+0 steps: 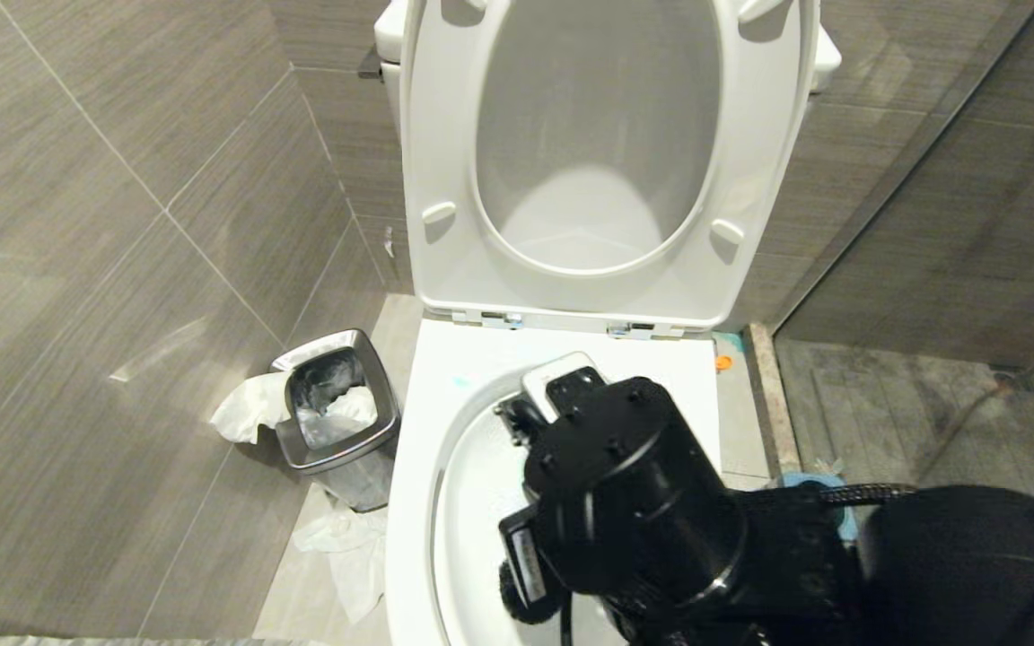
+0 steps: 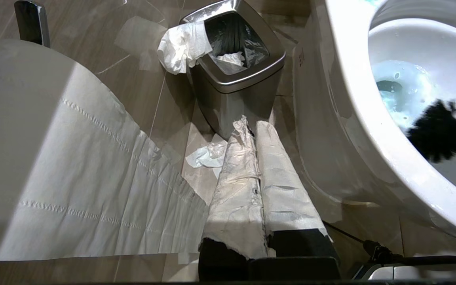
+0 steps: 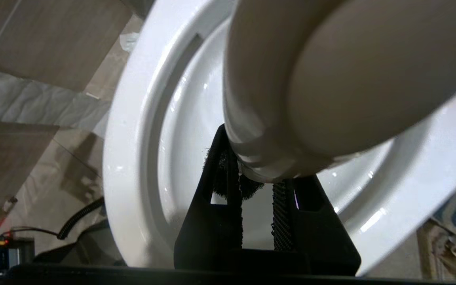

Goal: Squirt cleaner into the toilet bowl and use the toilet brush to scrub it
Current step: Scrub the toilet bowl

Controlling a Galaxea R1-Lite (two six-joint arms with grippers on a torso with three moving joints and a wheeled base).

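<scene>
The white toilet bowl (image 1: pixel 409 502) stands open below me, seat and lid raised. My right gripper (image 1: pixel 539 408) hangs over the basin, shut on the light-grey handle (image 3: pixel 331 79) of the toilet brush. The brush's black bristle head (image 2: pixel 441 130) is down inside the bowl (image 2: pixel 354 99), next to the water. Cleaner (image 2: pixel 406 87) tints that water pale turquoise, and a small turquoise spot (image 1: pixel 460 381) lies on the rim. In the right wrist view the black fingers (image 3: pixel 208 190) clamp the handle over the bowl (image 3: pixel 125 138). My left gripper (image 2: pixel 253 130), its fingers wrapped in paper, is shut and parked low beside the toilet.
A steel-rimmed waste bin (image 1: pixel 337 404) stuffed with tissue stands left of the toilet, with crumpled tissue (image 1: pixel 346 547) on the floor by it. A large toilet paper roll (image 2: pixel 54 158) hangs close to my left wrist. A blue holder (image 1: pixel 827 493) sits right of the toilet. Tiled walls close in both sides.
</scene>
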